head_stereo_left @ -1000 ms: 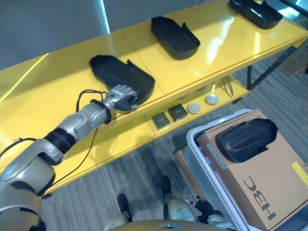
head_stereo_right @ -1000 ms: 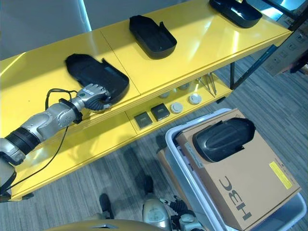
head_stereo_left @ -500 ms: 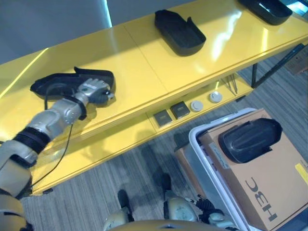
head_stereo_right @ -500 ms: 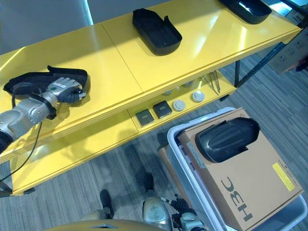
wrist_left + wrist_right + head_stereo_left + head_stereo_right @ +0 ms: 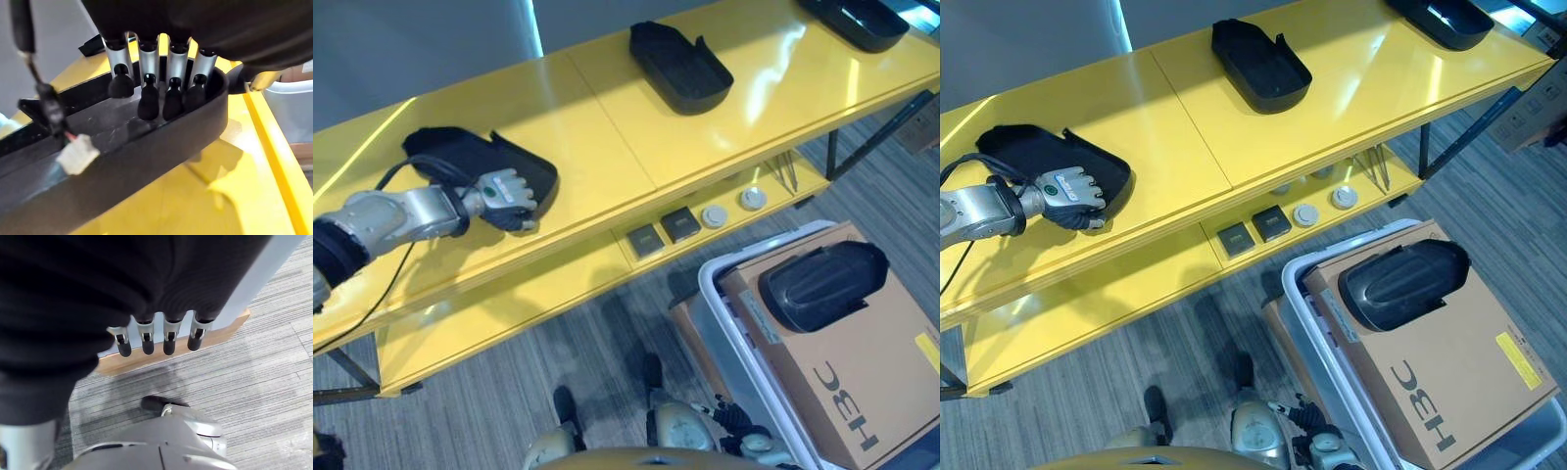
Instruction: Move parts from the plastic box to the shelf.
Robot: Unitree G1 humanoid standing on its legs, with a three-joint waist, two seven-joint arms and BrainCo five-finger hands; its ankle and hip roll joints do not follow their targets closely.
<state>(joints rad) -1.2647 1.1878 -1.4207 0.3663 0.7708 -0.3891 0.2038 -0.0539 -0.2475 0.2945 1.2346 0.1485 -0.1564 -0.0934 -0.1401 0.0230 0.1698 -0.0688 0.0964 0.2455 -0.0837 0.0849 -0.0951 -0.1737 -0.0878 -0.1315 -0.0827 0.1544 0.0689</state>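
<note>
Stretching across the scene, yellow shelf (image 5: 607, 127) up top, then the plastic box (image 5: 724, 323) at the lower right carrying a cardboard carton (image 5: 862, 382) with one black part (image 5: 822, 284) lying on its lid. Resting near the shelf's front edge toward its left end, a black tray-shaped part (image 5: 470, 162), with two more black parts (image 5: 680, 67) farther along toward the right end. Clamped on that left part's near rim, left hand (image 5: 504, 196), fingers (image 5: 146, 98) hooked over the wall into the hollow; hanging over the floor, right hand (image 5: 156, 340), fingers straight and side by side.
</note>
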